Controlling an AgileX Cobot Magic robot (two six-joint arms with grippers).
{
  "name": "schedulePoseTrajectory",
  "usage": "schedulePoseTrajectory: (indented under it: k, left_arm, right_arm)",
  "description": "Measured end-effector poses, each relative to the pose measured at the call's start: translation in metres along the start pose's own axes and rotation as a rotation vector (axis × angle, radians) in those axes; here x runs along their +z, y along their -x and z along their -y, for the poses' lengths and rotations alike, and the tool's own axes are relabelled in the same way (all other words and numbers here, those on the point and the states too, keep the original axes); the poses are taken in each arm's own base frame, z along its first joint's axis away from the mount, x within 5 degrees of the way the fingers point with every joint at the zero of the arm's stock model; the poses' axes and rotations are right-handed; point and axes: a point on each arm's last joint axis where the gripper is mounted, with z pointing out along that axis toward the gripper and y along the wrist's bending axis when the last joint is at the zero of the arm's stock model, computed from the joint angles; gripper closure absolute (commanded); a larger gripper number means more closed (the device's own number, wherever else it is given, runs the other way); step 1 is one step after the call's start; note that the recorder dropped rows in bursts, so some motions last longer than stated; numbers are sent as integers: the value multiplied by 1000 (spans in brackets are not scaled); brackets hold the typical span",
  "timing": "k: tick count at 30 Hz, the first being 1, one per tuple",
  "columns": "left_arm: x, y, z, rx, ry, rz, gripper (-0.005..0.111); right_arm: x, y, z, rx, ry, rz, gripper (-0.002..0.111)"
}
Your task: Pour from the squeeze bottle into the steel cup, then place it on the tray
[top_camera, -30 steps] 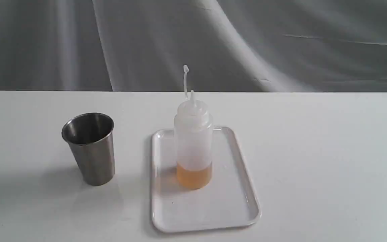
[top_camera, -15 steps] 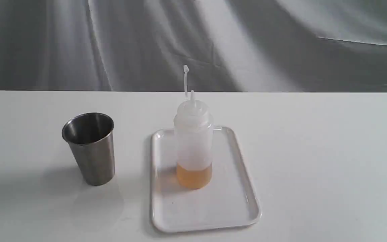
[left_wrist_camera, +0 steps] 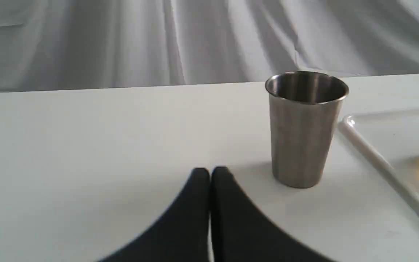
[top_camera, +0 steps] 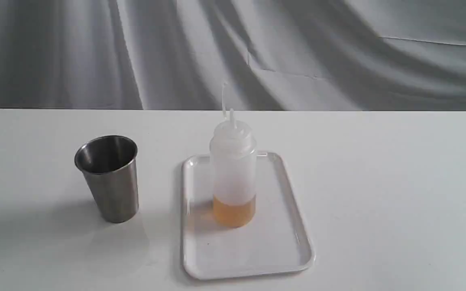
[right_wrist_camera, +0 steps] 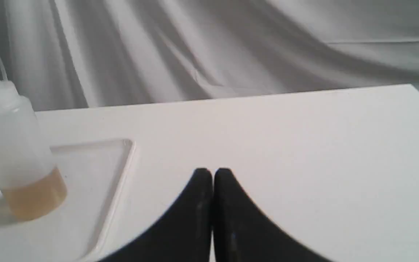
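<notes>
The squeeze bottle (top_camera: pixel 233 169) stands upright on the white tray (top_camera: pixel 293 242), amber liquid at its bottom, nozzle up and cap strap raised. The steel cup (top_camera: pixel 108 178) stands upright on the table to the left of the tray, apart from it. No gripper shows in the exterior view. My left gripper (left_wrist_camera: pixel 210 171) is shut and empty, well above the table, short of the steel cup (left_wrist_camera: pixel 304 127). My right gripper (right_wrist_camera: pixel 212 171) is shut and empty over bare table, to the side of the squeeze bottle (right_wrist_camera: pixel 16 153) and tray (right_wrist_camera: pixel 118 153).
A white table (top_camera: pixel 399 182) holds everything, with a draped grey cloth (top_camera: pixel 338 52) hanging behind its far edge. The table's corner (right_wrist_camera: pixel 413 89) shows in the right wrist view.
The folds of the backdrop cloth have shifted. Bottle, cup and tray have not moved.
</notes>
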Motion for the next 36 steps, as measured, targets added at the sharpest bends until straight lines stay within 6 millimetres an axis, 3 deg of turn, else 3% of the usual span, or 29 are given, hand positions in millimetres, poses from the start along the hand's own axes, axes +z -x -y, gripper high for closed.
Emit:
schedulePoseTrajectory:
  k: [18,36]
  left_arm:
    - [0,0,0,0,0,0,107]
    - [0,0,0,0,0,0,107]
  right_arm:
    - [1,-9,-5,-105,61,-53,108]
    - [0,-17,-1,-96,14,-138,108]
